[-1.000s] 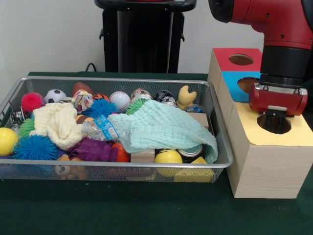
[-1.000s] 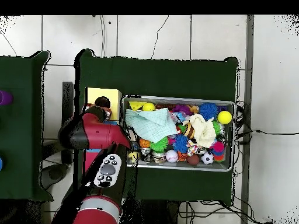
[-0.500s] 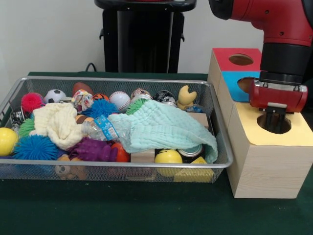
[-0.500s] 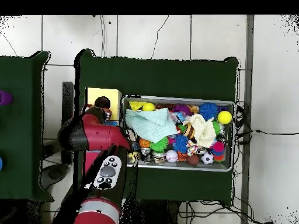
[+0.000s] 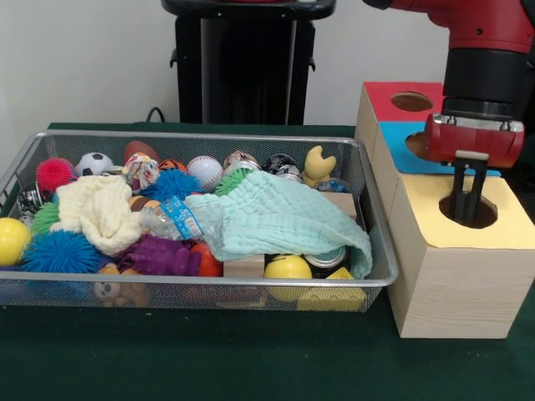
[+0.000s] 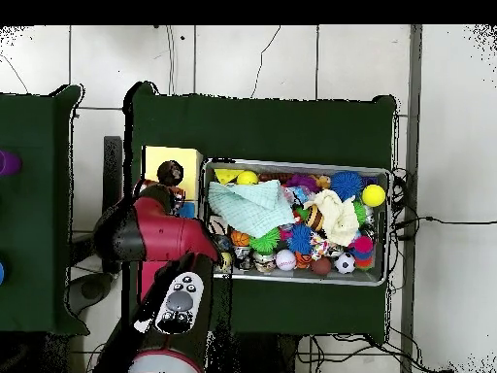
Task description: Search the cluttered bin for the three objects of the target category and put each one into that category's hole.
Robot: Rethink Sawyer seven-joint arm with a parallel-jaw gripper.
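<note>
My gripper (image 5: pixel 468 207) hangs over the round hole (image 5: pixel 490 215) in the yellow top of the wooden box (image 5: pixel 451 284). Its two dark fingers (image 5: pixel 459 194) reach down into the hole, a narrow gap apart, with nothing between them. The wire bin (image 5: pixel 201 134) to the left is full of toys: a baseball (image 5: pixel 204 171), a soccer ball (image 5: pixel 94 163), a yellow ball (image 5: pixel 10 240), blue spiky balls (image 5: pixel 58 251) and a plastic bottle (image 5: pixel 171 220). A mint cloth (image 5: pixel 276 217) and a cream cloth (image 5: pixel 100 209) cover part of the pile. In the overhead view the red arm (image 6: pixel 155 233) reaches beside the bin (image 6: pixel 296 164).
Behind the yellow section the box has a blue section (image 5: pixel 401 138) and a red section (image 5: pixel 384 96), each with its own hole. Green cloth covers the table (image 5: pixel 209 359). A black stand (image 5: pixel 242 67) rises behind the bin.
The gripper has risen a little, but its fingertips are still inside the yellow hole. The bin's contents have not moved.
</note>
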